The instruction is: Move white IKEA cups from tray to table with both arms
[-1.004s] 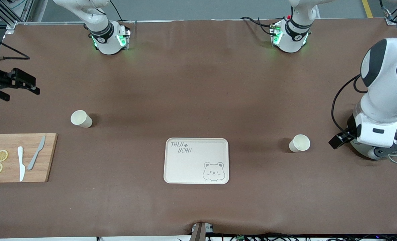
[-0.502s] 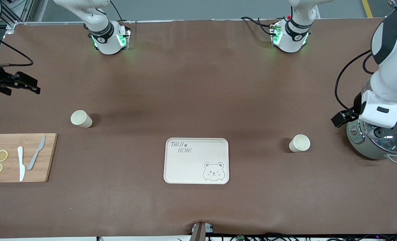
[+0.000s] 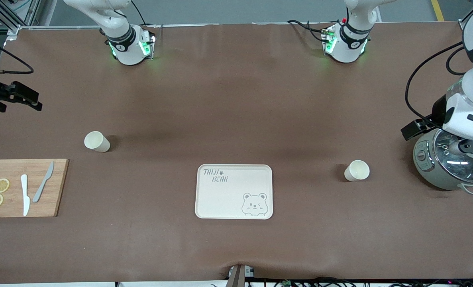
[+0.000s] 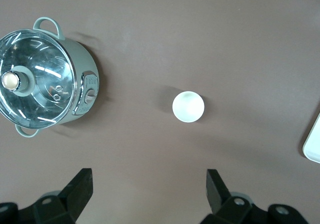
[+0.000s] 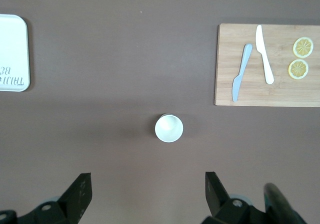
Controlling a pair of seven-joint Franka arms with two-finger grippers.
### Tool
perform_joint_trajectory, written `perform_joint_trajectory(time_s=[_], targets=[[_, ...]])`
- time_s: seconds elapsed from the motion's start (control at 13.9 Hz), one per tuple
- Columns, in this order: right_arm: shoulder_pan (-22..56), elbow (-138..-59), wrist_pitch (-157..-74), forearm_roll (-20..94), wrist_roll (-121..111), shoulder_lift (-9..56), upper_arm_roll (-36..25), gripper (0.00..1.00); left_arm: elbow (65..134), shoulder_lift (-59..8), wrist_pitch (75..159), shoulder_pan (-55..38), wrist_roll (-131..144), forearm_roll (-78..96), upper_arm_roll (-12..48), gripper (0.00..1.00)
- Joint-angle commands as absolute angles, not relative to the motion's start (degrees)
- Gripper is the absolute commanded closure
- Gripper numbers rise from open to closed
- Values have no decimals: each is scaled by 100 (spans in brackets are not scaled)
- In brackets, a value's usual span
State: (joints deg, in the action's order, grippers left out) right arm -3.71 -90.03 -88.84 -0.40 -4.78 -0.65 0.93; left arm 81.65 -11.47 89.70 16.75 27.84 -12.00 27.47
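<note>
Two cream-white cups stand upright on the brown table. One cup (image 3: 97, 141) is toward the right arm's end, the other cup (image 3: 356, 170) toward the left arm's end. My right gripper (image 3: 16, 99) is open and empty, high over the table edge; its wrist view shows its fingers wide apart (image 5: 148, 184) with the cup (image 5: 169, 127) below and ahead. My left gripper (image 4: 148, 184) is open and empty, high up, with the other cup (image 4: 188, 106) below it. The left arm's wrist (image 3: 465, 115) hangs over the pot.
A cream bear tray (image 3: 234, 191) lies between the cups, nearer the front camera. A grey-green pot with a glass lid (image 3: 449, 163) stands at the left arm's end. A wooden board (image 3: 21, 187) with two knives and lemon slices lies at the right arm's end.
The left arm's hand has risen and drawn toward the bases' side, uncovering the pot's lid. The right gripper has shifted slightly toward the table edge. The cups have not moved.
</note>
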Motion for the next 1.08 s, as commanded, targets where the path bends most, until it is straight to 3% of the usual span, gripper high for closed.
perform_joint_trajectory(time_s=[0.0, 0.57, 1.0], targets=[[-404, -8868, -8798, -79, -369, -62, 123, 0, 8200, -1020, 8903, 1723, 2690, -1107, 2804, 0], [-431, -8552, -8780, -105, -369, -70, 114, 0, 8200, -950, 8921, 1635, 2654, -985, 2760, 0], [-536, -8578, -8579, -70, -352, -62, 105, 0, 8323, -256, 8562, 364, 2321, -361, 1261, 0]])
